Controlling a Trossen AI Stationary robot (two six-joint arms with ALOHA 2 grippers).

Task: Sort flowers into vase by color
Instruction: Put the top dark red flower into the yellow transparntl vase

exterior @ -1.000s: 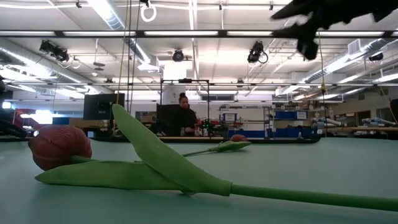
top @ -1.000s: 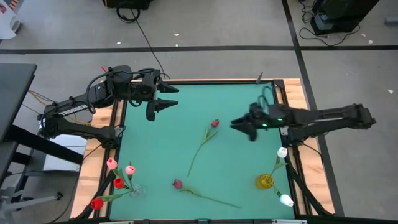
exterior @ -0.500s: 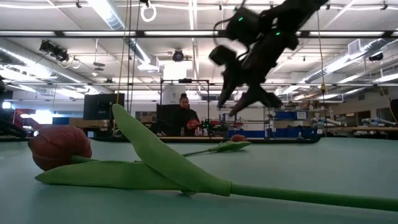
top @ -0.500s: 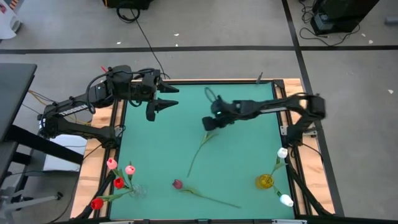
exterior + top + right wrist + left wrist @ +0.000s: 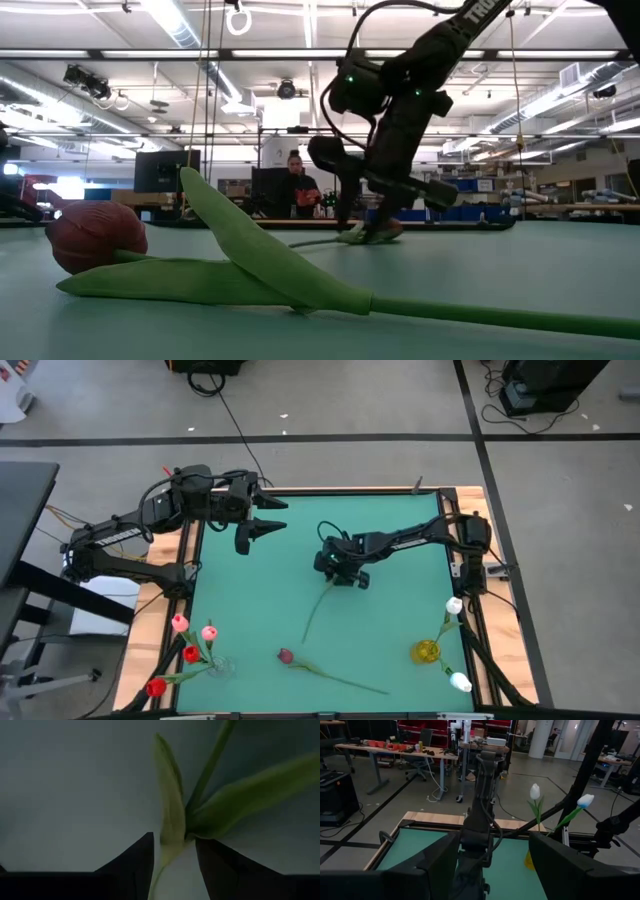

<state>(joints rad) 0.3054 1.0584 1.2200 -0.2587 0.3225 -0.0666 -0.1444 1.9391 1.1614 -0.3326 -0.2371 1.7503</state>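
- Right claw (image 5: 343, 572) is lowered onto the tabletop (image 5: 390, 620) near its centre, over the upper end of a loose tulip (image 5: 322, 600); fingers (image 5: 130, 860) are seen spread, with the stem and leaves between them, not clamped.
- In the low view the same claw (image 5: 372, 232) is seen down at the flower's head, touching or just above the surface; which one cannot be told.
- Left claw (image 5: 262, 517) is held above the far left corner of the tabletop, fingers apart, nothing held.
- Second loose tulip (image 5: 325, 672), dark red head, is laid near the near edge, stem pointing toward the right.
- Clear vase (image 5: 221, 666) at the near left corner is filled with red and pink flowers (image 5: 185, 640).
- Yellow vase (image 5: 426, 652) at the near right corner is filled with two white flowers (image 5: 455, 606).
- A person (image 5: 296, 185) is seen in the room beyond the tabletop.
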